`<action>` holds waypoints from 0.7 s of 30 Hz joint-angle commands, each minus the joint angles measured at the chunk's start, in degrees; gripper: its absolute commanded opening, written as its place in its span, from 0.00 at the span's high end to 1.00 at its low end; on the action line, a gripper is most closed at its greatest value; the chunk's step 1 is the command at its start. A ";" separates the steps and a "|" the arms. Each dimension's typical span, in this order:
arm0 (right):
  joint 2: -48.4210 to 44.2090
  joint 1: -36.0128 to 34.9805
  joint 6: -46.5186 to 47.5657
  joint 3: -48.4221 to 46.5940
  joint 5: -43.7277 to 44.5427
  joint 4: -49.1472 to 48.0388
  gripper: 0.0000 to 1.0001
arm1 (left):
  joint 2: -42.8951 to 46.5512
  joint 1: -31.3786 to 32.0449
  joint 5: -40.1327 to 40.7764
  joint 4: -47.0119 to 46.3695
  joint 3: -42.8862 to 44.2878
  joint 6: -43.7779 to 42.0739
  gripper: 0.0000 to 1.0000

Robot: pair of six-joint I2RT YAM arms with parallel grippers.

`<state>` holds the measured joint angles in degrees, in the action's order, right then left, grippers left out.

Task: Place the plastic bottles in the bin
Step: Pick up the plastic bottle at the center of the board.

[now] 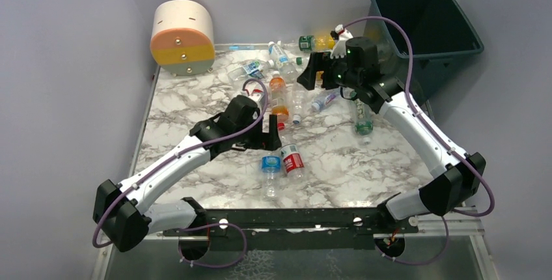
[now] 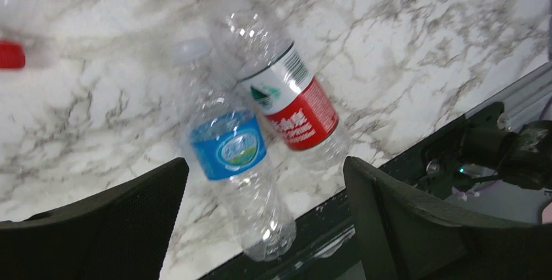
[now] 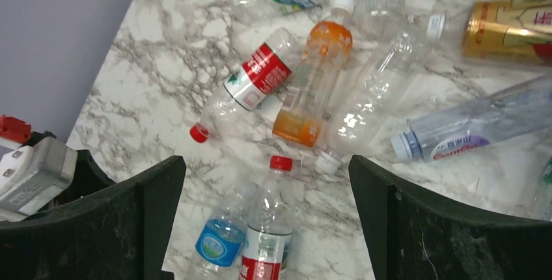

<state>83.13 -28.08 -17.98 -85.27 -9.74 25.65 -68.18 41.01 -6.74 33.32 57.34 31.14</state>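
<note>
Marble table carried a round cream, orange and yellow drum at the far left corner; the dark teal bin stood at the far right corner, well apart from most of the bottles. The bottles lay scattered on their sides, mostly in a far-centre cluster: an orange bottle beside a clear one, a purple-label bottle to their right, and a gold-label bottle near the far edge. One green-label bottle lay partly under the right forearm. Two more lay side by side and touching near the front centre: a blue-label bottle and a red-label bottle, caps pointing away from the arm bases. The left gripper hung low just beyond that pair's caps, with its jaws spread wide; in the wrist view both fingers flanked the pair, and no contact was visible. The right gripper was raised over the far-centre cluster, between the cluster and the bin, with its jaws also spread fully and nothing between them but the table view below.
</note>
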 commanded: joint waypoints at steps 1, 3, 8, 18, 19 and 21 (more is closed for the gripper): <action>-2.80 -0.31 -1.42 4.42 -2.51 -1.82 0.01 | 3.48 0.80 2.69 5.93 -5.31 5.68 0.07; -2.89 -0.30 -1.50 6.13 -2.89 -2.51 0.01 | 3.75 1.34 3.36 6.77 -7.53 6.95 0.11; -2.58 -0.31 -1.55 8.20 -3.88 -3.62 0.01 | 2.36 3.93 4.52 6.68 -9.83 9.77 0.14; -2.19 -0.30 -2.13 11.59 -4.86 -5.52 0.01 | -5.41 7.46 5.74 1.36 -11.33 11.39 0.11; -2.23 -0.28 -2.03 11.84 -4.85 -5.52 0.01 | -6.48 7.63 5.75 0.85 -11.37 11.36 0.10; -2.34 -0.31 -1.93 12.42 -4.66 -5.60 0.01 | -8.10 7.91 5.99 -0.05 -11.57 11.23 0.10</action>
<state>82.06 -28.08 -19.59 -74.17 -13.17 22.33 -73.63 48.16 -2.42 36.69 46.54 41.39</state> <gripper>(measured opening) 0.993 0.895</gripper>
